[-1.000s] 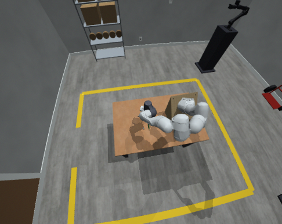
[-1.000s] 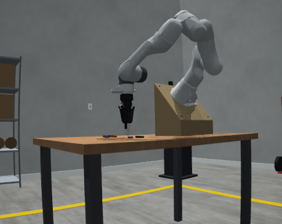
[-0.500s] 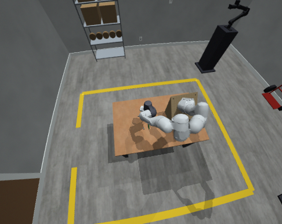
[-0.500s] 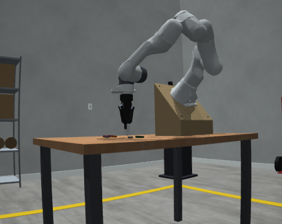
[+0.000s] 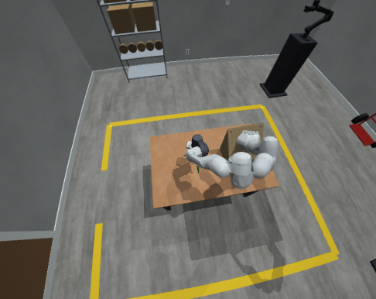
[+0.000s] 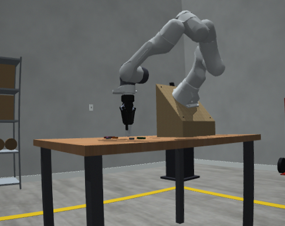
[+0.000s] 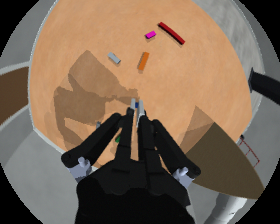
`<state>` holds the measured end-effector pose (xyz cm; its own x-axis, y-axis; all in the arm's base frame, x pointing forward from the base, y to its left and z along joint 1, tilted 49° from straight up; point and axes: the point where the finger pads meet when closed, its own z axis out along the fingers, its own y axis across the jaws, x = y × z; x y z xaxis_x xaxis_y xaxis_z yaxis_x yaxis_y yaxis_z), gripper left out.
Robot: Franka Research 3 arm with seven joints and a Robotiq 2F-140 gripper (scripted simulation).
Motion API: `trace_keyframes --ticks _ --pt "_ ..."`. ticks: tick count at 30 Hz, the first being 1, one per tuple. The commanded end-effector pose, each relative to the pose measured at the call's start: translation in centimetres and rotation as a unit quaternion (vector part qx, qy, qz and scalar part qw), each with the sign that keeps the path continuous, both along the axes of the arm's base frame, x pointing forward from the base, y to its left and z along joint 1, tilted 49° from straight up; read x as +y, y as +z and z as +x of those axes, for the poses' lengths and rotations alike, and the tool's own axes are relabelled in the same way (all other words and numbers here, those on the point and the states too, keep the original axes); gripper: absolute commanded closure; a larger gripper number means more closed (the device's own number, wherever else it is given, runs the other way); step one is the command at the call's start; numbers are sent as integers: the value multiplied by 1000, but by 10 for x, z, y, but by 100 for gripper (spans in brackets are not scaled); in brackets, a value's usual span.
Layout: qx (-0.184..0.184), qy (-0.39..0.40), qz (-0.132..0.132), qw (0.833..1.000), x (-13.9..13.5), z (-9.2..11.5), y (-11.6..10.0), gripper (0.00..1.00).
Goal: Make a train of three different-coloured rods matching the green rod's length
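Jaws of the gripper (image 6: 127, 126) are pressed almost together, pinching a small blue rod (image 7: 136, 103) at the very tips. The rod is tiny in the wrist view, so its colour is only roughly readable. The gripper points straight down and hangs above the worktop (image 6: 80, 146), not touching it.

The green rod (image 5: 198, 169) lies flat on the worktop, just under the arm's forearm in the top view. In the wrist view only a sliver of it shows between the finger links.

Other rods, all flat on the worktop ahead of the jaws in the wrist view:
- grey rod (image 7: 114, 58), short, apart from the rest
- orange rod (image 7: 143, 60), near the grey one and not touching it; the two are not in line
- magenta rod (image 7: 149, 34), just beside one end of the red rod (image 7: 171, 32); cannot tell whether they touch

All the rods lie loose, straight on the wood.

The arm is mounted on a wooden wedge block (image 6: 170, 117) on the worktop.

The only storage in view is a metal shelf rack (image 5: 147, 70) at the far wall. One shelf holds two brown boxes (image 5: 121, 18), side by side. The shelf below holds a row of brown round items (image 5: 141, 46). The boxes' contents are not visible.
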<state>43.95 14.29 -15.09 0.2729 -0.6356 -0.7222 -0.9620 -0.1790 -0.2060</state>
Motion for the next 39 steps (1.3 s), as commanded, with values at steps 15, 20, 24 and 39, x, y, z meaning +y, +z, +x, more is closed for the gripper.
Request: trace_keyframes --ticks 15,20,24,39 --pt "-3 2 0 1000 2 0 -2 97" --pt "-3 2 0 1000 6 0 -5 97" --pt "-3 2 0 1000 8 0 -7 97" --pt "-3 2 0 1000 10 0 -9 97"
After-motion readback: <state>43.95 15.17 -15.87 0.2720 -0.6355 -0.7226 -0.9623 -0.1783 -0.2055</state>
